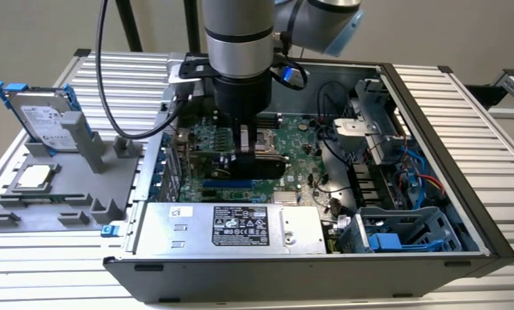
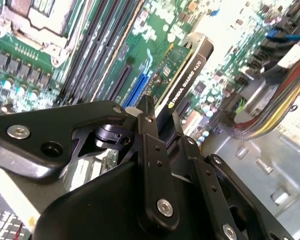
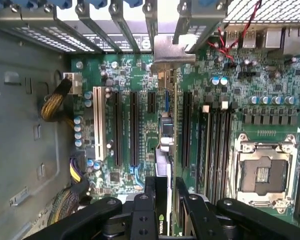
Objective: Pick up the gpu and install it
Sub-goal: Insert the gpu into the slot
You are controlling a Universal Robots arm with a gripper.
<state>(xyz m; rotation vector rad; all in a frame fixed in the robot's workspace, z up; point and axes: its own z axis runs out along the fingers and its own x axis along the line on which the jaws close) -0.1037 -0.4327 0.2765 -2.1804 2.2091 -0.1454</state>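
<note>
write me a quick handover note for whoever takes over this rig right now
Gripper: shut on the gpu, inside the open computer case.
Gpu: held edge-down over the motherboard, lined up along the expansion slots, its silver bracket by the case's rear openings. Whether it is seated cannot be told.
Done: gpu picked up and carried into the case.
Left: confirm the card is seated in its slot, then release.

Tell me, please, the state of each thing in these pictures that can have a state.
gpu: held on edge over the motherboard slots.
gripper: shut on the gpu.
computer case: side open, inside exposed.
processor socket: empty, no cooler on it.
hard drive: outside the case, leaning in the grey holder.
</note>
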